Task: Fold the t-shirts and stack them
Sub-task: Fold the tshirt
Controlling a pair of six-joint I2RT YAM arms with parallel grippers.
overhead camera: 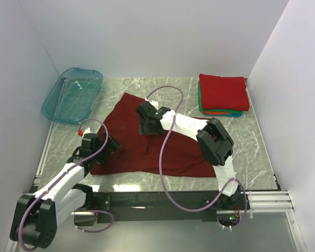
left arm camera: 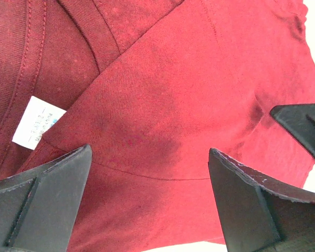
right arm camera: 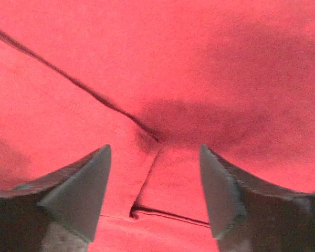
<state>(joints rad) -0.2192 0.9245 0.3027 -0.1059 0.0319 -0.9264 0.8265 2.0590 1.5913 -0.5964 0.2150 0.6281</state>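
Observation:
A dark maroon t-shirt [overhead camera: 185, 152] lies spread on the marble table, partly folded over itself. My left gripper [overhead camera: 111, 145] stands open over its left edge, nothing between the fingers [left arm camera: 58, 184]. Below it I see the collar and a small white neck label [left arm camera: 39, 122] on the maroon cloth [left arm camera: 163, 94]. My right gripper [overhead camera: 146, 126] hovers open over the shirt's upper middle. Between its fingers [right arm camera: 79, 189] a folded hem corner [right arm camera: 139, 209] lies loose on the cloth [right arm camera: 147, 63]. A stack of folded t-shirts [overhead camera: 223, 92], red on top with green, orange and blue edges beneath, sits at the back right.
A translucent teal plastic tub [overhead camera: 73, 94] stands at the back left, partly off the table's corner. White walls close in the left, back and right sides. Purple cables loop from both arms over the shirt. A black part [left arm camera: 304, 128] juts in at the right edge of the left wrist view.

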